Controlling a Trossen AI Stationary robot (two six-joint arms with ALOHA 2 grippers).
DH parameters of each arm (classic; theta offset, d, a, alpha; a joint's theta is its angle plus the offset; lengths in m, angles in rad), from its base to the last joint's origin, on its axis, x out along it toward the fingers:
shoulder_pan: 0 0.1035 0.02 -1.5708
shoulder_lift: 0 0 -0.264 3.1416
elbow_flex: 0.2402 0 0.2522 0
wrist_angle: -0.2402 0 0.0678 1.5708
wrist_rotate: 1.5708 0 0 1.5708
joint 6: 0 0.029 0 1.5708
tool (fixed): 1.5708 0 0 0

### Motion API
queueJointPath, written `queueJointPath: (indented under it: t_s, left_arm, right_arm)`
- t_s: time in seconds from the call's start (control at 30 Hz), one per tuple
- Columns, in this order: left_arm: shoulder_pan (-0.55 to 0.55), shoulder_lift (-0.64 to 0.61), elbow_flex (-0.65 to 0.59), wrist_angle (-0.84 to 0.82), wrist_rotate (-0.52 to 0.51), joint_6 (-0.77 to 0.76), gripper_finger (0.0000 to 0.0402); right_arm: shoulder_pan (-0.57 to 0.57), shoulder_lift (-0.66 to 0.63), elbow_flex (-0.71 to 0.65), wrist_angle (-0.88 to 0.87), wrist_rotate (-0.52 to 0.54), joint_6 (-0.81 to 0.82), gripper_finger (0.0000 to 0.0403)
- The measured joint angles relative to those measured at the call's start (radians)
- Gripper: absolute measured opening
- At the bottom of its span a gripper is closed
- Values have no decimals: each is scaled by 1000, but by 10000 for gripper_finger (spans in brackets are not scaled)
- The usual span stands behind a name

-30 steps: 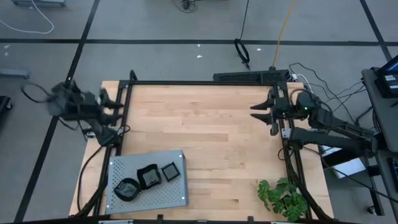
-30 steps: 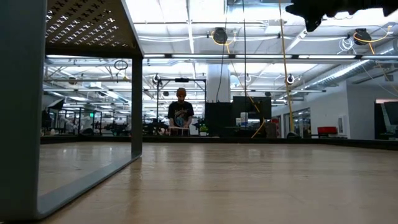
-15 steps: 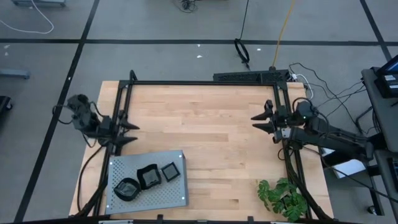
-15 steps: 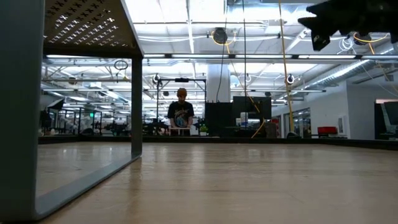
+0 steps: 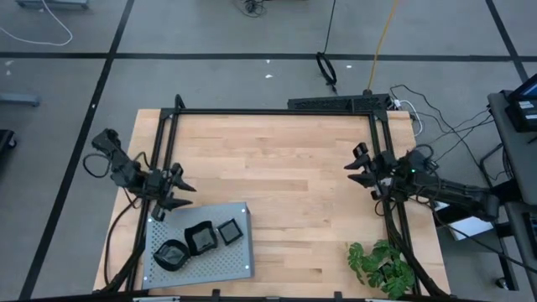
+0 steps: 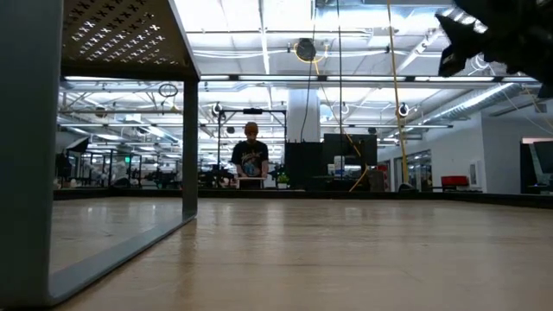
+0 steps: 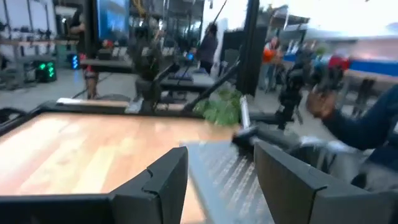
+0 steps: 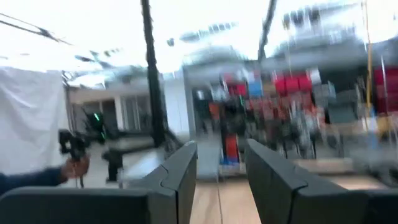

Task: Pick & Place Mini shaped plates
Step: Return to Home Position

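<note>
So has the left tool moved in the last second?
Yes. In the high view the left tool has swung along the left edge of the table toward the grey perforated tray, ending near its corner.

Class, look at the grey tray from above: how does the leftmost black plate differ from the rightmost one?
Shape: the leftmost plate looks rounded, the rightmost plate square.
Size: the leftmost plate looks somewhat larger than the rightmost plate.
Place: the leftmost plate lies by the left edge of the tray, the rightmost plate toward its right edge.
Both are glossy black and lie on the perforated tray, and neither the left gripper nor the right gripper touches them.
</note>
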Motion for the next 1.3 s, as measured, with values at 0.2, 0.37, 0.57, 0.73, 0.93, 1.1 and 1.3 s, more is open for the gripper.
queueJointPath:
  t_s: [0.2, 0.37, 0.57, 0.73, 0.93, 1.1, 1.3]
  left_arm:
    - [0, 0, -41, 45, 4, 3, 200]
    - [0, 0, -87, 68, -53, 2, 209]
    - [0, 0, -105, 73, -95, 9, 200]
    - [0, 0, -106, 71, -95, 4, 188]
    - [0, 1, -106, 71, -95, -16, 191]
    - [0, 1, -106, 71, -95, -16, 203]
    - [0, 1, -106, 71, -95, -16, 211]
  right_arm:
    - [0, 8, -5, -49, 3, -106, 126]
    - [0, 9, -6, -97, 7, -157, 126]
    - [0, 12, -7, -214, 7, -213, 126]
    - [0, 13, -7, -297, 7, -201, 126]
    - [0, 14, -8, -301, 7, -160, 126]
    - [-3, 14, -8, -308, 11, -242, 126]
    - [-2, 14, -8, -317, 8, -244, 126]
